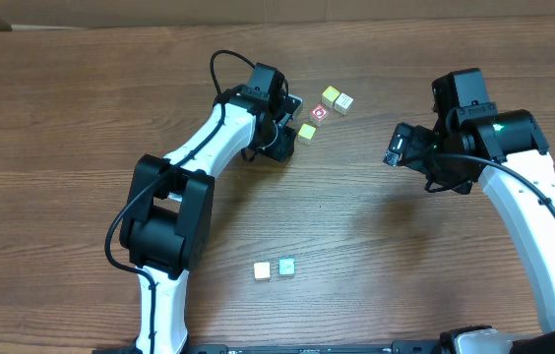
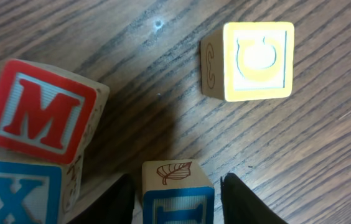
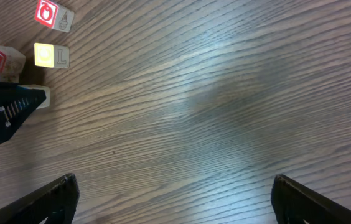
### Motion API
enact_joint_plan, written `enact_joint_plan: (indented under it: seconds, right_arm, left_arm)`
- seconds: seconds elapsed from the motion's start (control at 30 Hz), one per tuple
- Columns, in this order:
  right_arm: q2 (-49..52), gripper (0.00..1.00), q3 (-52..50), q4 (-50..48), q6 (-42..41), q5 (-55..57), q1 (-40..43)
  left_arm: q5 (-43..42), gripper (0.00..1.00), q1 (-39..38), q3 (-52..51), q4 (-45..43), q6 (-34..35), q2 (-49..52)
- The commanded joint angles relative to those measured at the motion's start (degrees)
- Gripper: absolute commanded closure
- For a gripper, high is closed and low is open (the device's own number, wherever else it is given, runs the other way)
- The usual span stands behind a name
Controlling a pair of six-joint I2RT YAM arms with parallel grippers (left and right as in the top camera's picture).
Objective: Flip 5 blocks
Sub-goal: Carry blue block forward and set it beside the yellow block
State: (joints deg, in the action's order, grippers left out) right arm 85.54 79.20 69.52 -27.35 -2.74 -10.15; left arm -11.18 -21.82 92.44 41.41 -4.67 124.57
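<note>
In the left wrist view a block [image 2: 177,193] with a blue letter on top and a leaf drawing on its side sits between my left gripper's [image 2: 177,180] fingers. A thin gap shows on each side, so the jaws stand narrowly open around it. A yellow block [image 2: 257,61] lies just ahead. A red M block [image 2: 38,112] leans on a blue X block [image 2: 14,193] to the left. From overhead the left gripper [image 1: 287,123] covers its block. My right gripper [image 1: 394,147] hovers wide open over bare table [image 3: 175,186].
Overhead, a red-faced block [image 1: 318,115], a yellow-green one [image 1: 307,132] and two pale yellow ones [image 1: 330,95] [image 1: 343,102] cluster by the left gripper. A cream block [image 1: 263,269] and a teal block [image 1: 285,266] sit side by side near the front.
</note>
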Motion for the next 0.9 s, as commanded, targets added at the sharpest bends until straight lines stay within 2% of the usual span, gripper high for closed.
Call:
enact_joint_plan:
  seconds: [0.0, 0.23, 0.37, 0.6, 0.87]
  right_arm:
    - [-1.2, 0.01, 0.8, -0.4, 0.2, 0.0, 0.0]
    - [-1.2, 0.01, 0.8, -0.4, 0.2, 0.0, 0.0]
    - [-1.2, 0.01, 0.8, -0.3, 0.2, 0.0, 0.0]
    - [-1.2, 0.01, 0.8, 0.1, 0.2, 0.0, 0.0]
    - [-1.2, 0.01, 0.7, 1.6, 0.2, 0.0, 0.0]
  left_arm:
    - [-0.2, 0.67, -0.3, 1.9, 0.9, -0.1, 0.4]
    - [-0.2, 0.81, -0.3, 1.9, 2.1, 0.0, 0.4]
    - [-0.2, 0.83, -0.3, 1.9, 2.5, 0.2, 0.3]
    - [2.5, 0.85, -0.3, 3.2, 4.3, 5.3, -2.8]
    - [6.3, 0.9, -0.3, 3.7, 11.3, 12.2, -14.5]
